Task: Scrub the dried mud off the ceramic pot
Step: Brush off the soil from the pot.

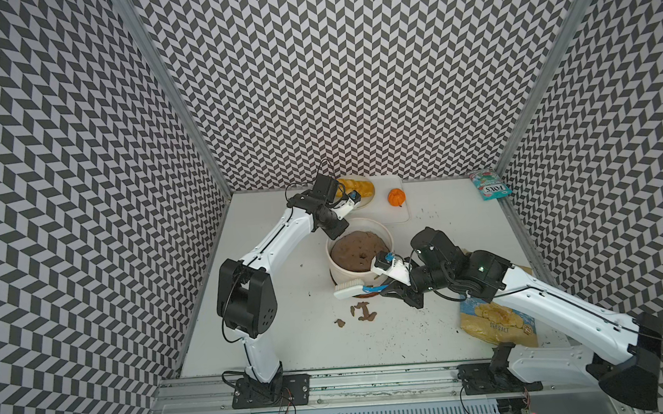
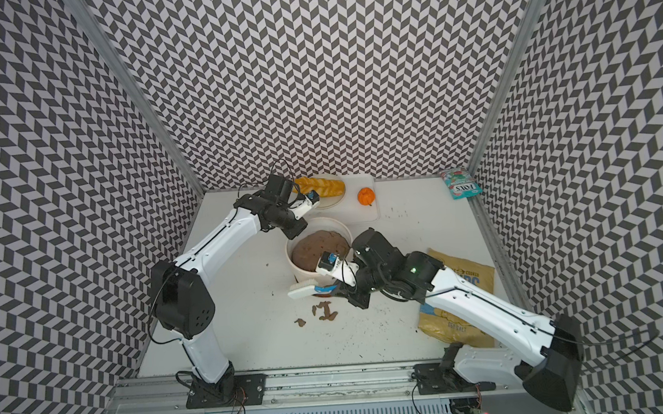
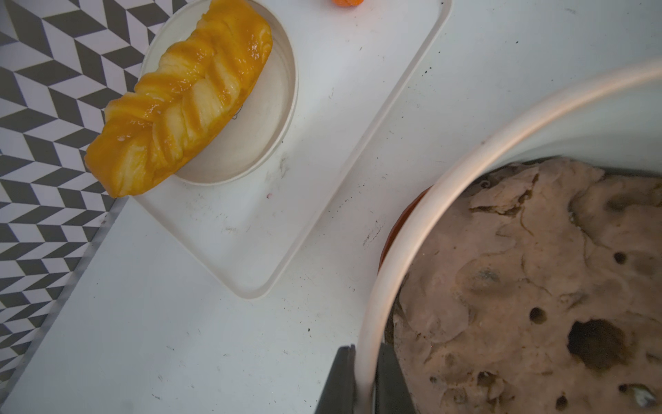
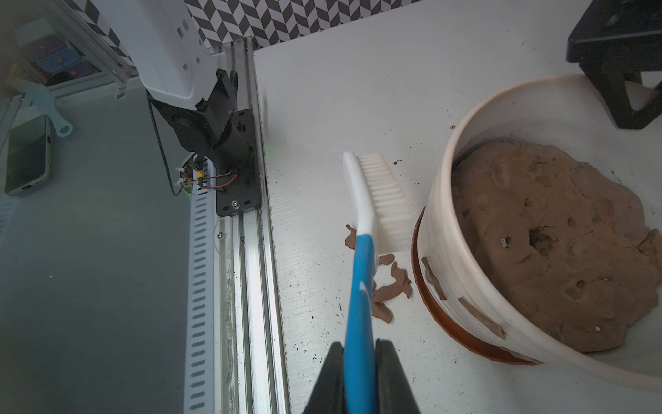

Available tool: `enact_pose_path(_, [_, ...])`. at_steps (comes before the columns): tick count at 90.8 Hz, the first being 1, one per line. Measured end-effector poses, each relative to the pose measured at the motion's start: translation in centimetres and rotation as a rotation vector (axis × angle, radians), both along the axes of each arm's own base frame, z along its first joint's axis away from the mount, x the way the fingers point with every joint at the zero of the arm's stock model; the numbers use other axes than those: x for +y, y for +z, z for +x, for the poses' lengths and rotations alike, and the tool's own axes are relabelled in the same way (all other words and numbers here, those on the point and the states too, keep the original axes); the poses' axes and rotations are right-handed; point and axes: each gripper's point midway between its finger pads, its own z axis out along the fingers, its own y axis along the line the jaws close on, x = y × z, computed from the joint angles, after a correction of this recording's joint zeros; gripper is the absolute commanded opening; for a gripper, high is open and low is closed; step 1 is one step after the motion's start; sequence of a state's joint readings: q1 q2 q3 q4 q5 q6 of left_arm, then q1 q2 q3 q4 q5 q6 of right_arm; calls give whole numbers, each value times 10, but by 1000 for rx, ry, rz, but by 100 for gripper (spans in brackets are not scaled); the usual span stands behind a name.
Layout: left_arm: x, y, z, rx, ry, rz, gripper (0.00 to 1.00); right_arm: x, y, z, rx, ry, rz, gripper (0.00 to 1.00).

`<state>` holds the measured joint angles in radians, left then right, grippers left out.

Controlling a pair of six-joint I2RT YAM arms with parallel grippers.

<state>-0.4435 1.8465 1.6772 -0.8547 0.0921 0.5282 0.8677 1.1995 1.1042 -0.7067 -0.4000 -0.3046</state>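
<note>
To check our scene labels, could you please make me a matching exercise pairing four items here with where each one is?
Items:
1 scrub brush
2 ceramic pot
3 braided bread
4 loose mud flakes

Places:
A on the white plate
B on the table beside the pot
C handle clamped in the right tool
D rim pinched by the left tool

Pairs: 1-C, 2-D, 3-A, 4-B.

Back of the tabletop (image 1: 330, 346): white tray (image 3: 322, 143) with a white plate (image 3: 261, 125) on one end. A glazed braided loaf (image 3: 182, 104) lies across the plate, one end overhanging the rim. Small orange fruit, type unclear (image 1: 396, 197), sits on the same tray, apart from the plate. Teal candy bag (image 1: 490, 184) in the far right corner. Tan sea-salt chip bag (image 1: 495, 324) lies flat near the right edge. Black-and-white chevron walls (image 1: 353, 76).
</note>
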Motion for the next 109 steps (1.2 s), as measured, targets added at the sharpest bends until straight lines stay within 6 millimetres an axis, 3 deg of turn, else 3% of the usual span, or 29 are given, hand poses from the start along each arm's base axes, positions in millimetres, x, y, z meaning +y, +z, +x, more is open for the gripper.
enact_pose_path(19, [-3, 0, 2, 4, -30, 8, 11, 0, -2, 0, 5, 0, -5, 0])
enact_pose_path(43, [-3, -2, 2, 4, -41, 16, 24, 0, -3, 0, 6, -1, -7, 0])
enact_pose_path(88, [9, 6, 0, 49, 163, -4, 58, 0, -8, 2, 9, -6, -18, 0])
enact_pose_path(97, [14, 19, -6, 39, 239, -18, 63, 0, -10, 1, 10, -5, -20, 0])
enact_pose_path(109, [19, 53, -19, -12, 333, -70, 62, 2, -10, 2, 5, -4, -9, 0])
